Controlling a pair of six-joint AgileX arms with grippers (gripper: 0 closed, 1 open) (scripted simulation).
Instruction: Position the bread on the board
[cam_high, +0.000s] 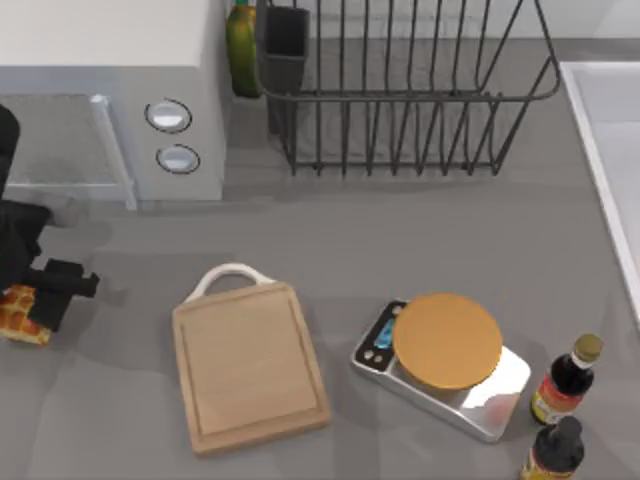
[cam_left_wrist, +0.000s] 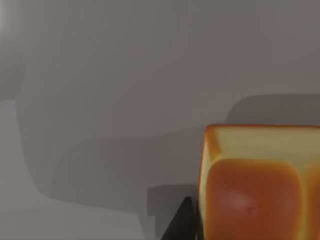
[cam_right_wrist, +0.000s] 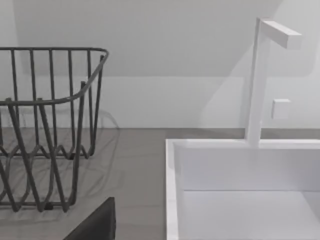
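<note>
Hanging at the worktop's (cam_high: 420, 250) far left edge, the left gripper (cam_high: 35, 300) sits over the bread (cam_high: 22, 312); whether its fingers pinch the bread, I cannot tell; the board (cam_high: 250, 365) lies well apart, right of it, beside the scale (cam_high: 445, 365).

The bread (cam_left_wrist: 252, 185) is seen close up, a golden-orange block with a paler upper face and rounded, glossy orange bumps. A dark finger (cam_left_wrist: 181, 222) of the left gripper is seen just beside it. Grey table (cam_left_wrist: 125, 90) is spread behind, crossed by soft shadows.
</note>
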